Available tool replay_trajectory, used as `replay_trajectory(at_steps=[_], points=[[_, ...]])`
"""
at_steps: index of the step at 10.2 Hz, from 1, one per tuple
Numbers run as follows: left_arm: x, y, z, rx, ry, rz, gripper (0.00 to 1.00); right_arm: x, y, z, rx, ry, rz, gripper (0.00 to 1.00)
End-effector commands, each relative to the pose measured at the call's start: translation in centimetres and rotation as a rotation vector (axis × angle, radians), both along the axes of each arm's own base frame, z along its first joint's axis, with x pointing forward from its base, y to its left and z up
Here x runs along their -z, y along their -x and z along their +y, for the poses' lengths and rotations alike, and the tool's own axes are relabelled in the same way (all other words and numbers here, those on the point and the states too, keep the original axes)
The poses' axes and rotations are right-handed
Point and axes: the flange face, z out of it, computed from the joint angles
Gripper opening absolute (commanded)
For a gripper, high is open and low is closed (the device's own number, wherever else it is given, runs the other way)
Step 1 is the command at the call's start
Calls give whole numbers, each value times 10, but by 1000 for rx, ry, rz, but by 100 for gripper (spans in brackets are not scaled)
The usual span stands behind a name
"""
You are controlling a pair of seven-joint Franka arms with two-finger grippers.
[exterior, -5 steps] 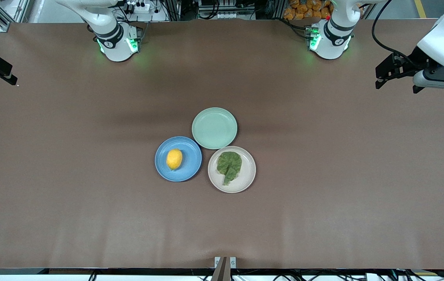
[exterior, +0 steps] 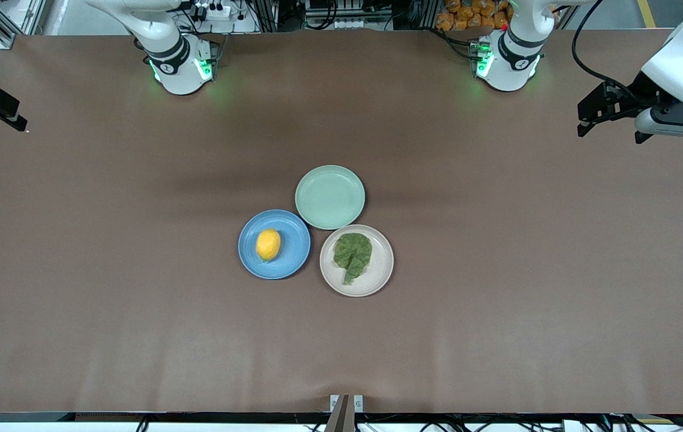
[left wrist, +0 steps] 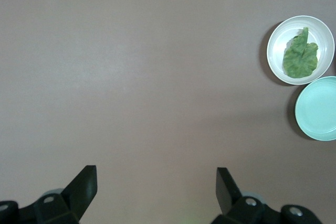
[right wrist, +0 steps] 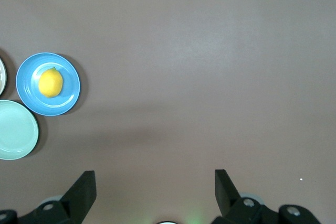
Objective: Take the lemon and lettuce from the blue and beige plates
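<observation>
Lemon on blue plate, lettuce on beige plate; left gripper and right gripper wait at table ends, fingers apart.

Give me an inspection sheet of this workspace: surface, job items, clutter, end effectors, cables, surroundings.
Surface: brown table.
Job's things: lemon on blue plate; lettuce on beige plate.
Clutter: mint-green plate, nothing on it, beside both plates.
End effectors: left end effector open over the left arm's end; right end effector open over the right arm's end; both wait.
Cables: black cable at left arm.
Surroundings: orange packets past the table edge.
</observation>
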Motion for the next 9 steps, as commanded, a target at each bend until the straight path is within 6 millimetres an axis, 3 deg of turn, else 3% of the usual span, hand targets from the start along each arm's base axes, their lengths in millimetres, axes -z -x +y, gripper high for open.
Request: replay_trajectory(at_steps=[1,5,9], points=[[-2,-7,2,23,-10,-1,100,1,-1,3,11,-1,0,100],[13,-23,-2,17,-6,24,100,6,-4,4,10,-3,14,100],[41,-51,-22,-20,1,66,100,47,-24,27,-29,-8,94,100]])
